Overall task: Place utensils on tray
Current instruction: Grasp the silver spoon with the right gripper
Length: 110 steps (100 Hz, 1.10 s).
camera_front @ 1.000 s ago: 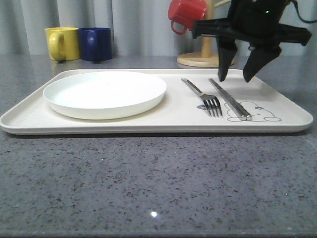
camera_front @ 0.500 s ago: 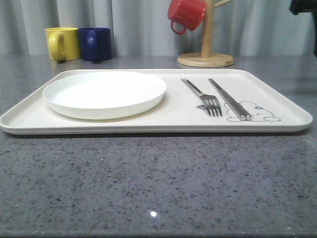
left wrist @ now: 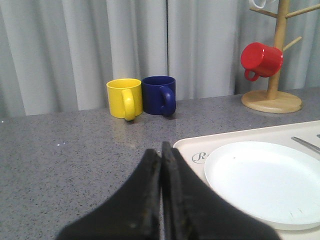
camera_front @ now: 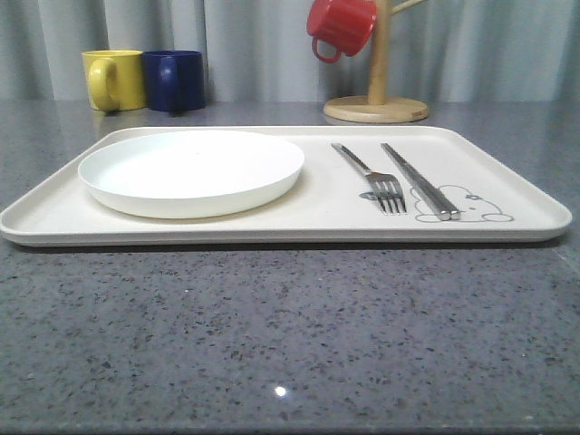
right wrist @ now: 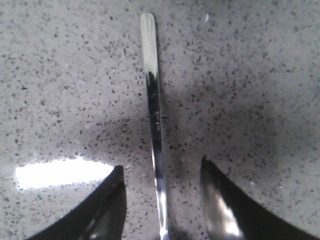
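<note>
The cream tray (camera_front: 272,234) lies across the grey counter. On it are the round white plate (camera_front: 192,169) at the left, a silver fork (camera_front: 372,177) and a pair of flat metal chopsticks (camera_front: 419,181) at the right, over the rabbit drawing. My right gripper (right wrist: 162,165) is open and hangs low over the speckled counter. A slim shiny handle (right wrist: 152,100), seemingly the spoon's, lies lengthwise between its fingers, untouched; its bowl end is out of view. My left gripper (left wrist: 161,150) is shut on nothing, held high above the counter, back from the tray.
A yellow mug (camera_front: 113,79) and a blue mug (camera_front: 175,80) stand behind the tray at the back left. A red mug (camera_front: 341,27) hangs on a wooden mug tree (camera_front: 377,100) at the back right. A grey curtain closes the back.
A second ago my open right gripper hung over the chopsticks on the tray; it has moved off to the right, out of the front view. Nothing on the tray has shifted.
</note>
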{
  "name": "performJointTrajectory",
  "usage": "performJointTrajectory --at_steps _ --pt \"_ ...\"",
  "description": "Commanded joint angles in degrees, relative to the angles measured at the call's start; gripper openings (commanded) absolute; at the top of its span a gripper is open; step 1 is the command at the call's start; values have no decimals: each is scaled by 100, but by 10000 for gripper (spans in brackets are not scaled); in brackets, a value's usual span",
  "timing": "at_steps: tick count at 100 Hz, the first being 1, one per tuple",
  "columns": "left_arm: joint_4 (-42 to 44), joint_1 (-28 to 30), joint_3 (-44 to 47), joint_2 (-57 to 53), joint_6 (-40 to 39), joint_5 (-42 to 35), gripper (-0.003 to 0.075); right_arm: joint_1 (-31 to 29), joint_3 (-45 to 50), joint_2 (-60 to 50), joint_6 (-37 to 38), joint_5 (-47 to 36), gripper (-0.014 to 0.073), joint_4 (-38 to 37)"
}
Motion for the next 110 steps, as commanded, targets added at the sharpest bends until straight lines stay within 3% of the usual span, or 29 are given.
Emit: performJointTrajectory --at_steps 1,47,67,94,110 --pt "-33 -13 -162 44 -16 -445 -19 -47 -177 -164 -128 -191 363 41" --pt "-33 -13 -162 44 -16 -445 -19 -47 -177 156 -132 -197 356 41" --pt "-33 -13 -162 44 -16 -445 -19 -47 -177 155 -132 -203 275 41" --pt "-33 -13 -162 44 -16 -445 -19 -47 -177 255 -132 -193 263 41" --pt "-33 -13 -162 44 -16 -445 -19 -47 -177 272 -132 -154 121 41"
